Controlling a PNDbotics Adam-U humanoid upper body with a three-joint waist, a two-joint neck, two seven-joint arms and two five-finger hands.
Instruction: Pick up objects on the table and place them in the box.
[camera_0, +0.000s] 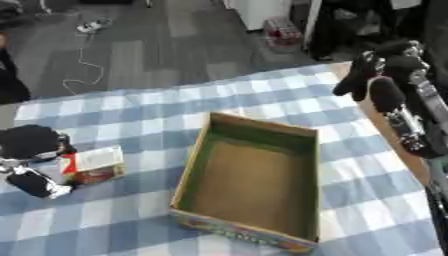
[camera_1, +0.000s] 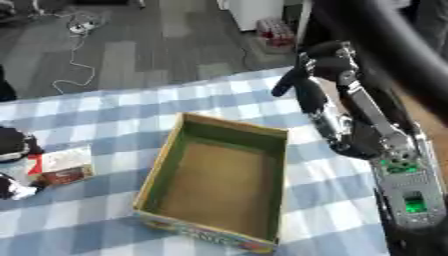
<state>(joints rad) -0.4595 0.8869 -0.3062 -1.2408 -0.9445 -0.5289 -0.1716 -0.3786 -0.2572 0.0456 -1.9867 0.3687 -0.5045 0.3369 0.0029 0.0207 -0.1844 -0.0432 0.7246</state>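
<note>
Left hand (camera_0: 33, 165) has its fingers wrapped on the small carton (camera_0: 92, 164) at the tabletop's (camera_0: 131, 220) left edge; I'd lift it clear of the box (camera_0: 248, 182) wall before dropping. Right hand (camera_1: 319, 62) hangs far back, fingers curled, empty

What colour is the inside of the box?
The box has green inner walls and a brown floor, clearest in the left eye view.
</note>
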